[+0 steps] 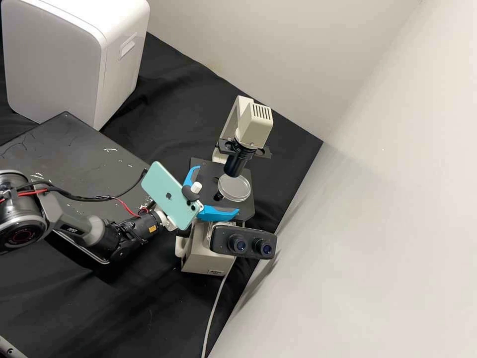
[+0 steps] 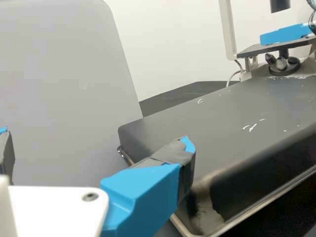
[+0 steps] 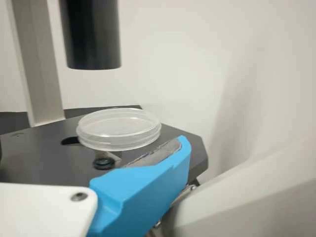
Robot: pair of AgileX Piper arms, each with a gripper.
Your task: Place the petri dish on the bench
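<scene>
Quick status, going left to right. My left gripper point(image 2: 94, 140) has its blue fingers apart and holds nothing. It's parked low, with a big white rounded plastic box point(image 2: 59, 74) close on one side and a scuffed black metal tray point(image 2: 237, 133) just ahead.

My right gripper point(image 1: 214, 191) is the one on the job. Its fingers are spread wide over the edge of the flat black microscope stage point(image 3: 39, 153), clamped on nothing. The clear round plastic petri dish point(image 3: 118, 128) sits flat on that stage just ahead of them, in line with the gap, under a black tube point(image 3: 91, 32).

So nothing's done yet, I reckon. I've got to close on the dish, lift it off and set it down on the black-clothed bench point(image 1: 189, 109). My right arm lies low and stretched out, forearm about level, wrist aimed at the beige microscope point(image 1: 201, 253).
</scene>
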